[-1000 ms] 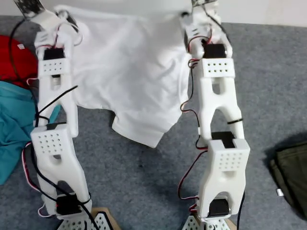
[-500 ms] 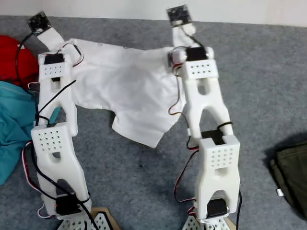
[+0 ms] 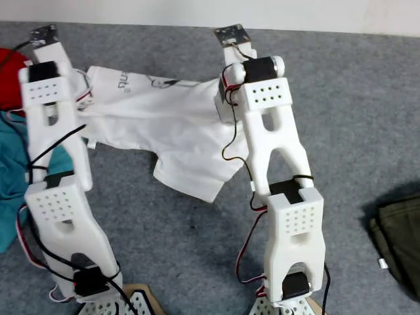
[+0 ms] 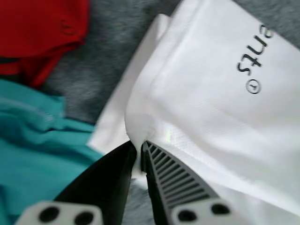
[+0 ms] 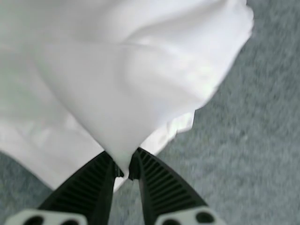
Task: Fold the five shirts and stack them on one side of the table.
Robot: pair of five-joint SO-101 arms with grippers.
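Fold in progress on white shirt (image 3: 164,125), mid-table toward the far side: left gripper (image 4: 139,151) and right gripper (image 5: 124,168) each clamped on a pinch of its cloth, at left and right ends. Next likely needs both carried evenly toward the near hem, then release. Grey felt-like table (image 3: 367,98); red shirt (image 4: 42,28) and teal shirt (image 4: 33,140) at left, dark green shirt (image 3: 400,239) at right, pale wall (image 3: 164,12) beyond

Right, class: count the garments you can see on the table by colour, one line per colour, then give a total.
White shirt: 1
Red shirt: 1
Teal shirt: 1
Dark green garment: 1
Total: 4
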